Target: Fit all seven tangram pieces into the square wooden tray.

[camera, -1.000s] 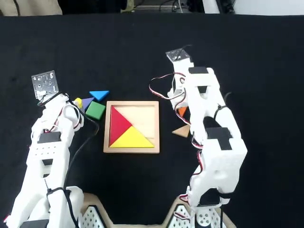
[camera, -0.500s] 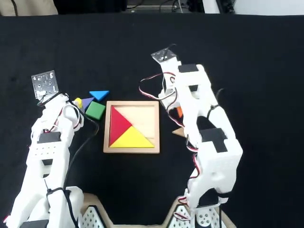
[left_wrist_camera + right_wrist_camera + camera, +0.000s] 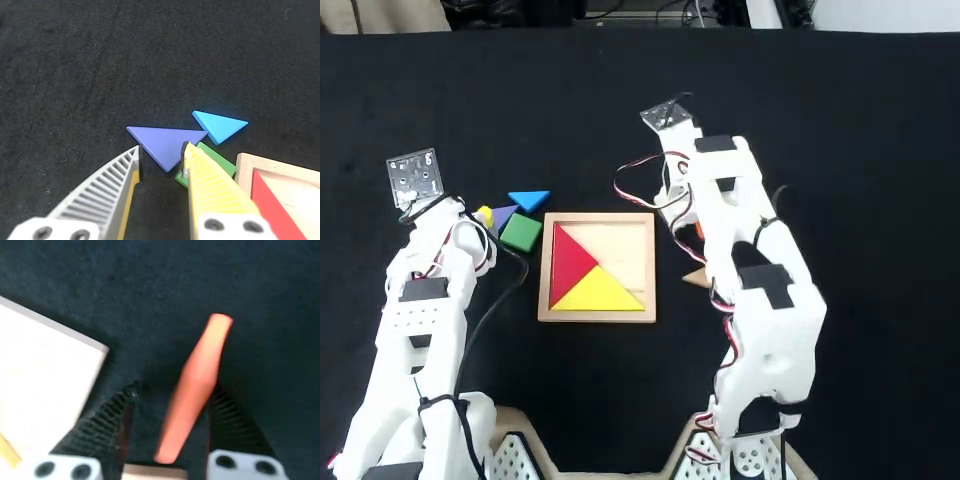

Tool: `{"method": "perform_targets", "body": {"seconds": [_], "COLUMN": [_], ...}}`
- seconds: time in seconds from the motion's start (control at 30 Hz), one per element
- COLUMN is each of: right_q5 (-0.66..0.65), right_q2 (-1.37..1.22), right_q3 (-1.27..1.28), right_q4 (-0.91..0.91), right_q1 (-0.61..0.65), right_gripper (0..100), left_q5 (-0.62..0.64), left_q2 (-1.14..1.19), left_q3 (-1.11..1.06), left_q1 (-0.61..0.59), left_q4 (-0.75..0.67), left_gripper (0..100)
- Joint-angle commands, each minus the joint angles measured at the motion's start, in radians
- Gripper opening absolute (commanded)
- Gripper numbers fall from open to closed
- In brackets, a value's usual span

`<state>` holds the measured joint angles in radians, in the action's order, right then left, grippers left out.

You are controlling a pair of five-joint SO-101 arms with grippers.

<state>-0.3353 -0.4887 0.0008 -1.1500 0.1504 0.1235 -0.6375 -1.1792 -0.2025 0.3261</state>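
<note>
The square wooden tray (image 3: 648, 268) holds a red triangle (image 3: 570, 258) and a yellow triangle (image 3: 597, 293). My left gripper (image 3: 485, 218) is open just left of the tray's far corner. Its fingers straddle a purple triangle (image 3: 165, 142), with a light blue triangle (image 3: 220, 125) beyond and a green piece (image 3: 215, 159) half hidden under the yellow finger (image 3: 207, 185). My right gripper (image 3: 172, 390) stands open beside the tray's right edge (image 3: 45, 365). An orange piece (image 3: 200, 370) stands tilted between its fingers, against one of them. A tan triangle (image 3: 698, 277) lies nearer the front.
Black cloth (image 3: 840, 120) covers the whole table, with wide free room at the back and to the right. The right arm's body (image 3: 760, 290) hangs over the ground right of the tray. The arm bases (image 3: 720, 450) sit at the front edge.
The right arm swung left toward the tray's right edge and has nearly stopped. The left arm and the pieces by it have not moved.
</note>
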Motion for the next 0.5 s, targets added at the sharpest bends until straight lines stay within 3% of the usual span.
{"method": "perform_targets", "body": {"seconds": [0.0, 0.2, 0.47], "right_q5": [-0.008, -0.008, -0.005], "right_q2": [0.008, 0.008, 0.101], "right_q3": [-0.028, -0.028, -0.016], "right_q4": [0.008, 0.009, 0.000], "right_q1": [-0.011, -0.012, -0.043], "right_gripper": [16.5, 16.1, 4.0], "left_q5": [-0.005, -0.005, -0.005], "left_q2": [-0.002, -0.002, -0.002], "left_q3": [0.015, 0.015, 0.015], "left_q1": [0.013, 0.013, 0.013], "left_q4": [-0.018, -0.018, -0.018], "left_gripper": [15, 15, 15]}}
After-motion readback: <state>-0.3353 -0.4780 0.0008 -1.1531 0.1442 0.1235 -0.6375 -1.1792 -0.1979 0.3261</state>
